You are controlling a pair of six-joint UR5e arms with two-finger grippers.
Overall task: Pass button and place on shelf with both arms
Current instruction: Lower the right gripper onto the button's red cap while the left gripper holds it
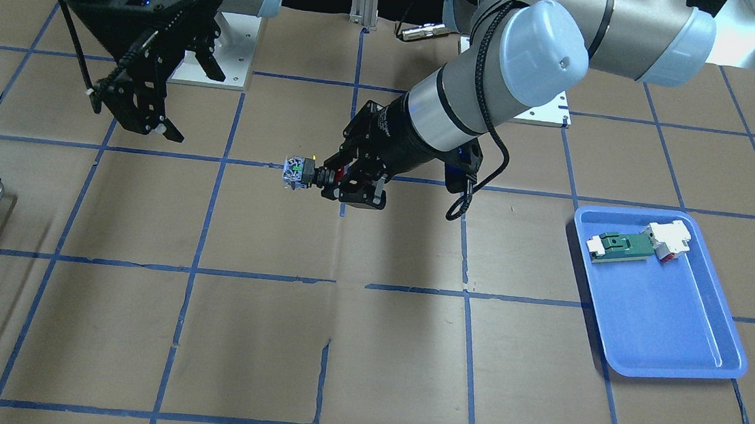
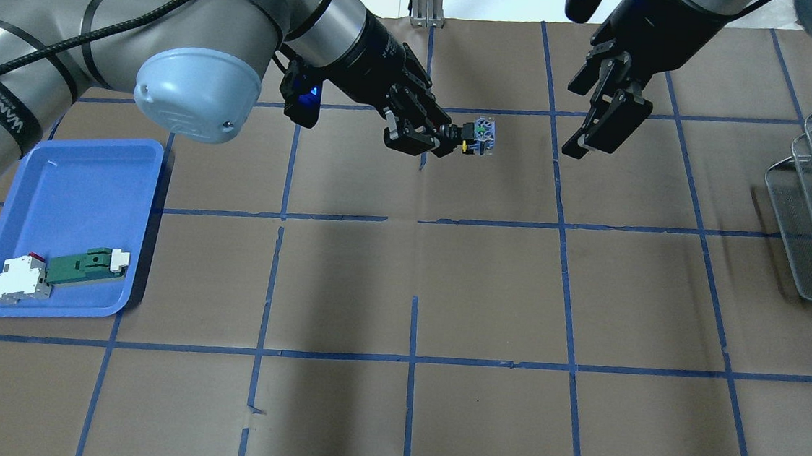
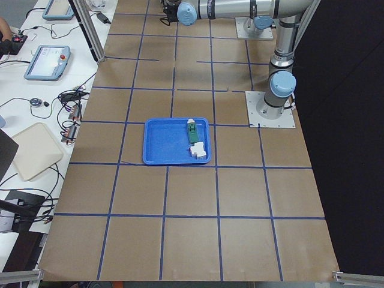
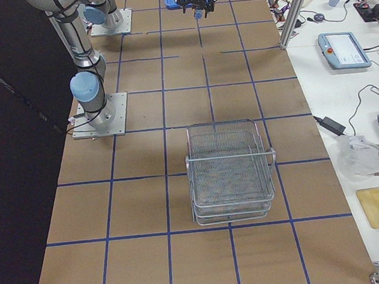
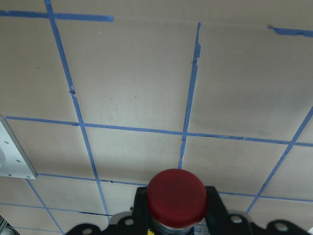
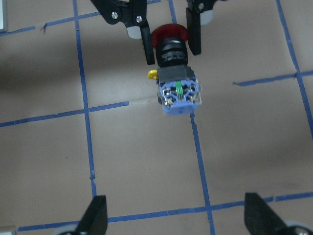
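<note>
Overhead cam: behind robot, looking forward and down. Front cam: opposite side, steeply down, facing robot. Both share the button [image 2: 482, 134] over mid table [image 2: 487, 300]. Side cams: high at table ends, distant. Wrist cams: close; right one faces the button's block end.

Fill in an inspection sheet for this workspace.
Surface: brown paper table with blue tape grid.
Job's things: button held above the table, block end toward the right gripper; wire shelf at the table's right end.
Clutter: blue tray holding a green-and-white part and a white block with red.
Grippers: left gripper shut on the button's collar; right gripper open, not touching it.
Cables: black cable strapped along the left arm.
Surroundings: teach pendants on a white side bench.
</note>
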